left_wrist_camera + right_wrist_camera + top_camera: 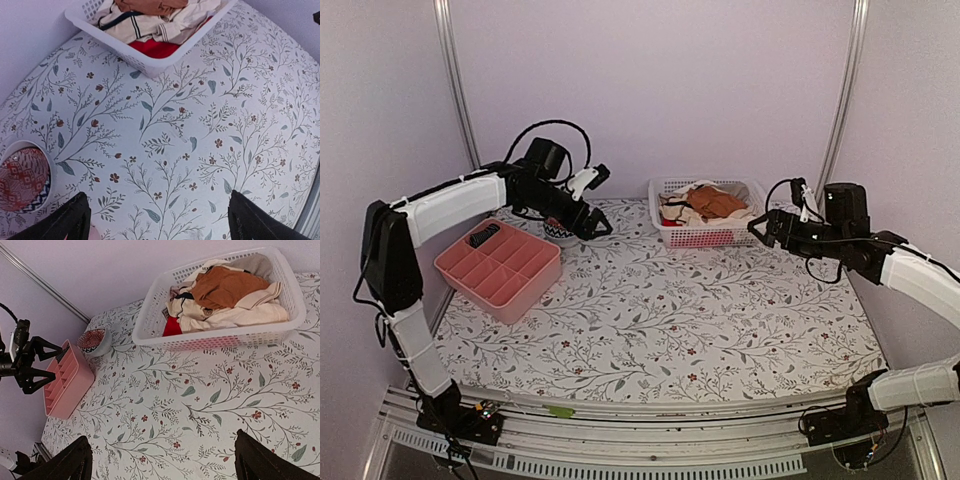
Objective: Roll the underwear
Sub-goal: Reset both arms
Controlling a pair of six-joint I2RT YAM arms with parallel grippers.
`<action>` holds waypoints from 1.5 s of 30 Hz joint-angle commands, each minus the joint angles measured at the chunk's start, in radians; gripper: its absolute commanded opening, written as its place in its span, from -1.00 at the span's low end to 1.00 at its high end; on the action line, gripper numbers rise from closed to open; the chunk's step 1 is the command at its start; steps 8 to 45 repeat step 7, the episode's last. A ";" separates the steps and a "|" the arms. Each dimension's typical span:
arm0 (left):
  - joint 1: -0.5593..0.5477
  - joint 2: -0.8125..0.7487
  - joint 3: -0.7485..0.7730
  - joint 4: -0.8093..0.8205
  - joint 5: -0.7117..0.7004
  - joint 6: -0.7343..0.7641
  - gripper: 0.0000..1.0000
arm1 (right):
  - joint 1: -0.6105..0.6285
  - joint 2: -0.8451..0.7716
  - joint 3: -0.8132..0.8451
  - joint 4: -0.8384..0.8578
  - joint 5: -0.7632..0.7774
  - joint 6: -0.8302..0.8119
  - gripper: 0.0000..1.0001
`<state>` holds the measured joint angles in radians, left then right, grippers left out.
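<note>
Overhead: left gripper (pixel 594 224) and right gripper (pixel 758 228) hover with jaws apart, holding nothing.
Left wrist: underwear (pixel 125 19), seemingly that dark striped sliver, lies buried in the far basket (pixel 150 62).
Right wrist: cream garments (pixel 240 312) cover it, so a grab may drag them out too.

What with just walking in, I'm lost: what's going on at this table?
Two robot arms are poised over the flowered table, and neither holds anything. The left claw hangs open near the pink divided tray and a small bowl. The right claw hangs open beside the white basket of orange-brown and cream clothes. A small dark striped item lies in one tray compartment; I cannot tell what it is.
</note>
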<state>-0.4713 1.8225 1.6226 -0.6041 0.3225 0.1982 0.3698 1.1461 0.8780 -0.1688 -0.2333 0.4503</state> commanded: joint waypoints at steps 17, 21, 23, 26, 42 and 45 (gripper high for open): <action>-0.024 -0.113 -0.169 0.085 -0.040 -0.125 0.92 | -0.003 -0.007 -0.078 -0.042 -0.086 0.052 0.98; -0.024 -0.113 -0.169 0.085 -0.040 -0.125 0.92 | -0.003 -0.007 -0.078 -0.042 -0.086 0.052 0.98; -0.024 -0.113 -0.169 0.085 -0.040 -0.125 0.92 | -0.003 -0.007 -0.078 -0.042 -0.086 0.052 0.98; -0.024 -0.113 -0.169 0.085 -0.040 -0.125 0.92 | -0.003 -0.007 -0.078 -0.042 -0.086 0.052 0.98; -0.024 -0.113 -0.169 0.085 -0.040 -0.125 0.92 | -0.003 -0.007 -0.078 -0.042 -0.086 0.052 0.98; -0.024 -0.113 -0.169 0.085 -0.040 -0.125 0.92 | -0.003 -0.007 -0.078 -0.042 -0.086 0.052 0.98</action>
